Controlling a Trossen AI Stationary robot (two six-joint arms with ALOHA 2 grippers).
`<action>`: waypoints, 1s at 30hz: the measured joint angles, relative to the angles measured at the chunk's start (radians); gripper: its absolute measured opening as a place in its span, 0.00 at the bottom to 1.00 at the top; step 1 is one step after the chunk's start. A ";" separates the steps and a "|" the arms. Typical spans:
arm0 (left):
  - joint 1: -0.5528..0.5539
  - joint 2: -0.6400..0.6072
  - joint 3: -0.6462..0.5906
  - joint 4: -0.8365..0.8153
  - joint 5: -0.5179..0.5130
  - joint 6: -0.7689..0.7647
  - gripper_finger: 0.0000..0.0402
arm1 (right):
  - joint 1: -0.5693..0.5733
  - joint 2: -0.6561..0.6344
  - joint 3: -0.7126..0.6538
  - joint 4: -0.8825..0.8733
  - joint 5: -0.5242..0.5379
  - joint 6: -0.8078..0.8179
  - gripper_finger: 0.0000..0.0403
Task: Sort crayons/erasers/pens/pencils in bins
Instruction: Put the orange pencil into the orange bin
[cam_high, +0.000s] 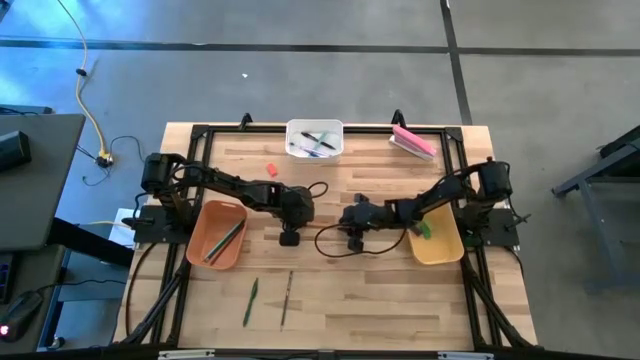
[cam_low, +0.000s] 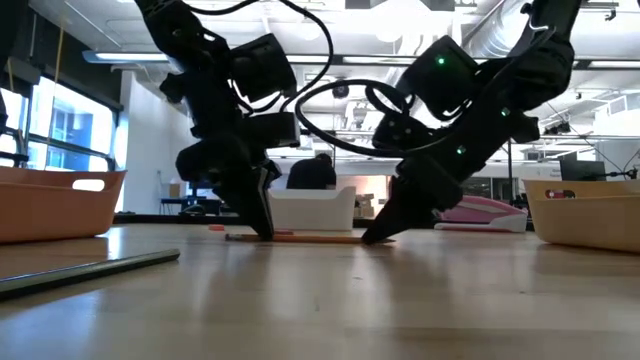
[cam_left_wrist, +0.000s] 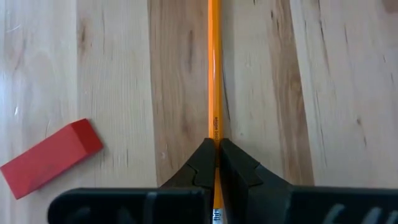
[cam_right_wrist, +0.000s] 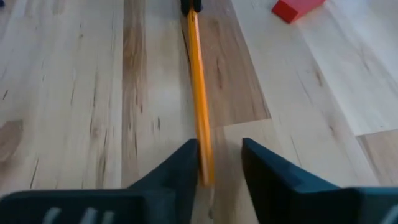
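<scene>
Pinching orange pencil at one end, left gripper fingers clamped on it, mid-table. Straddling other end, right gripper fingers apart, pencil against one finger. Light, stiff, thin, likely rolls; best gripped near middle. Orange bin near, left side.

Glossy orange pencil, matt black gripper fingers, pale wood-grain table.
</scene>
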 joint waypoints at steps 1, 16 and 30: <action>0.000 0.000 0.000 0.001 0.000 -0.006 0.00 | 0.000 0.000 0.000 -0.002 -0.007 0.000 0.25; 0.000 -0.182 0.035 -0.210 -0.042 -0.007 0.23 | -0.001 0.004 -0.006 0.042 -0.046 0.092 0.01; -0.110 -0.190 0.054 -0.227 -0.168 0.023 0.35 | 0.002 0.007 -0.008 0.167 -0.085 0.150 0.01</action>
